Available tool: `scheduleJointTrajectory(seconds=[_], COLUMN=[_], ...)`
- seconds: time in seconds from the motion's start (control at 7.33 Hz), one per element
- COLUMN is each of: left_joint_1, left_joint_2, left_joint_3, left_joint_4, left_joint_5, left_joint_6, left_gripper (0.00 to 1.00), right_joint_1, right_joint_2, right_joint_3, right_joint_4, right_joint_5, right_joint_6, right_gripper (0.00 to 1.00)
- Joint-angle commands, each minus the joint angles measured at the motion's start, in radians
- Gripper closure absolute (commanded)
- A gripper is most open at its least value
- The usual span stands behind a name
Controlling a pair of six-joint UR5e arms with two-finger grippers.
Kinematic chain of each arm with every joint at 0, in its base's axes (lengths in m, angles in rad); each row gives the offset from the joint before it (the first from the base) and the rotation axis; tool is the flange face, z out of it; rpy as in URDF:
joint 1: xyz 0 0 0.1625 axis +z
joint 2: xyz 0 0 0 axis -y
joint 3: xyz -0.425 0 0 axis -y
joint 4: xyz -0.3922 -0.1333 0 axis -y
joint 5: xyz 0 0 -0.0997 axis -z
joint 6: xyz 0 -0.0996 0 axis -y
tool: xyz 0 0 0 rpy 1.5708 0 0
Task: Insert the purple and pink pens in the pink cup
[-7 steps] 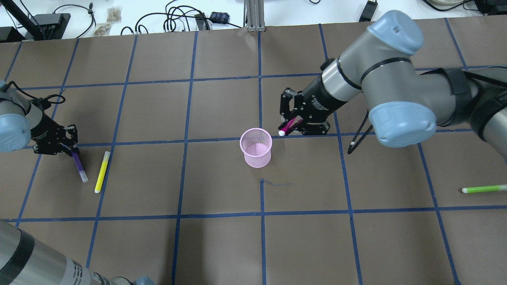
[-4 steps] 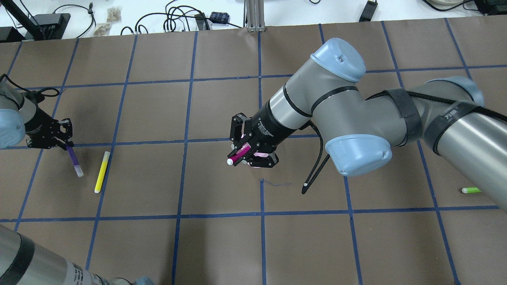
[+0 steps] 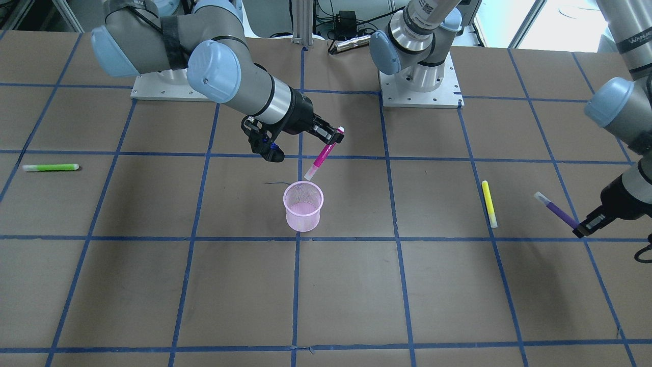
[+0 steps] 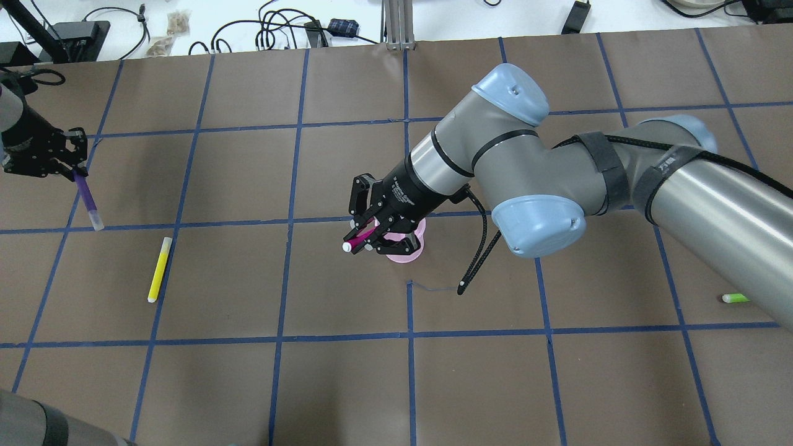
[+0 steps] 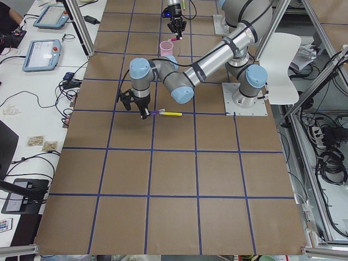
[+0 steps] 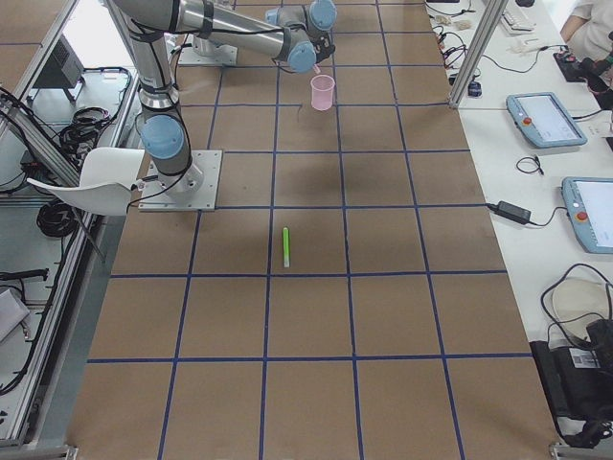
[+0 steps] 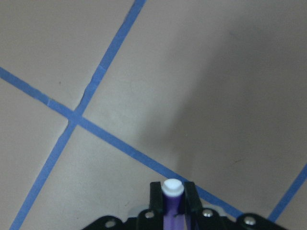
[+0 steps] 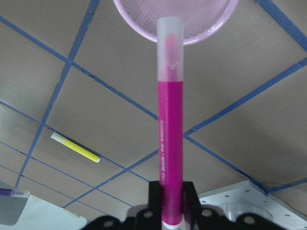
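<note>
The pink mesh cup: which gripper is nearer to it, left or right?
Right. The right gripper hangs close above the pink mesh cup, holding the pink pen. The left gripper, holding the purple pen, is far off to the side.

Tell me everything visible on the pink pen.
The pink pen has a magenta barrel with fine print, a frosted translucent cap showing the pink tip inside, and a white end plug; it looks plastic. The right pincer clamps it near the plug end. It hangs tilted, cap down, aimed at the mouth of the pink mesh cup, not yet inside. Only the pincer touches it.
</note>
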Motion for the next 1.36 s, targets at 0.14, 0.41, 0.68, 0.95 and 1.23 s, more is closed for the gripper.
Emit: scheduleJointTrajectory(seconds=[0.14,0.41,0.68,0.95,1.23], left_joint_1=[-0.256,-0.419,-0.507,-0.581,-0.622], left_joint_2=[0.095,0.124,0.114,0.106,0.112], left_joint_3=[0.02,0.005,0.002,0.001,0.0], left_joint_4=[-0.011,-0.015,-0.011,-0.002,0.0], left_joint_5=[0.064,0.179,0.18,0.18,0.18], left_joint_6=[-0.279,-0.415,-0.59,-0.714,-0.8], left_gripper=[1.0,1.0,1.0,1.0,1.0], right_joint_1=[-0.032,-0.032,-0.03,-0.033,-0.053], right_joint_2=[0.04,0.06,0.076,0.094,0.094], right_joint_3=[-0.004,-0.008,-0.011,-0.013,-0.014], right_joint_4=[-0.004,-0.004,-0.004,-0.007,-0.007], right_joint_5=[0.01,0.02,0.03,0.028,0.013], right_joint_6=[0.003,0.015,0.015,0.012,0.008], right_gripper=[1.0,1.0,0.97,0.73,0.41])
